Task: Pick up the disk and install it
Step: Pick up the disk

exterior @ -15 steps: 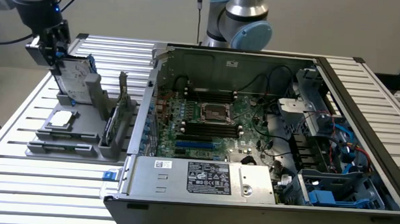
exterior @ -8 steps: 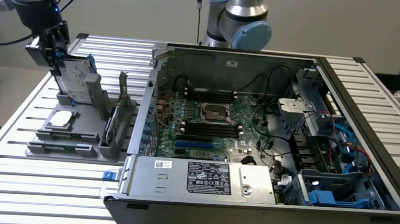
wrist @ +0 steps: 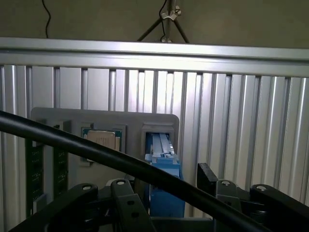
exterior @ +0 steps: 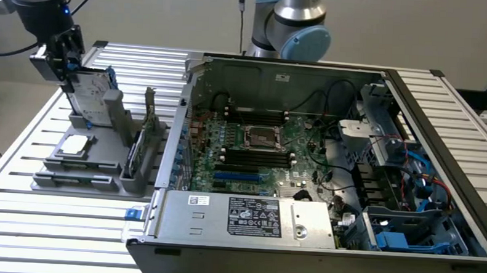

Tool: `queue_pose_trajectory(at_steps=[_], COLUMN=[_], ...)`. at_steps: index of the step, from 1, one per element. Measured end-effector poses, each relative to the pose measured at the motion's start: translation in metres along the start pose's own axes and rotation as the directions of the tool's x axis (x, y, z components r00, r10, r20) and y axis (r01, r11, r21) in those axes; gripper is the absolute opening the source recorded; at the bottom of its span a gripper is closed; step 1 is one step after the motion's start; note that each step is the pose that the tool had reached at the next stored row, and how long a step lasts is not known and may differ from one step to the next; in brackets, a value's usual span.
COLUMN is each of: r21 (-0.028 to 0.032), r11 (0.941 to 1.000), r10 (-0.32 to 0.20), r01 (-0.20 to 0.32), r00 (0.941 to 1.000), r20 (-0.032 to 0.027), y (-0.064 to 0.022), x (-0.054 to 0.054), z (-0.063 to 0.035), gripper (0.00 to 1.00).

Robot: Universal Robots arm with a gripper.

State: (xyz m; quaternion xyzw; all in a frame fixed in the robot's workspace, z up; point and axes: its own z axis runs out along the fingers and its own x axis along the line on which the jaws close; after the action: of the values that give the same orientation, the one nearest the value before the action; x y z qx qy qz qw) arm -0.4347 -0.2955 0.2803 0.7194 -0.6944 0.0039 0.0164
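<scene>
Exterior view: straddling top of upright disk [exterior: 93,96] in grey rack [exterior: 76,180] w/ gripper [exterior: 68,67] spread apart, unclamped.

Item counts, placed relative to the grey holder [exterior: 77,180]: one holder, on one slatted table [exterior: 50,239]. Standing in it, one disk [exterior: 89,96]. Lying on it, one square chip [exterior: 75,144]. Upright along its side toward the exterior view's right, what appear to be two circuit cards [exterior: 149,117]. Above it, one gripper [exterior: 69,67]. Beside it, toward the exterior view's right, one open computer case [exterior: 279,76] with one power-supply box [exterior: 248,218].
</scene>
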Motion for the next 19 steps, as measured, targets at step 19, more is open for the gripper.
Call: queue_pose_trajectory(at_steps=[19], r21=[0.0005], r11=[1.0000], r10=[0.000], r01=[0.000], r00=[1.0000], r20=[-0.0005], y=[0.0020], x=[0.0000], z=[0.0003], gripper=[0.34])
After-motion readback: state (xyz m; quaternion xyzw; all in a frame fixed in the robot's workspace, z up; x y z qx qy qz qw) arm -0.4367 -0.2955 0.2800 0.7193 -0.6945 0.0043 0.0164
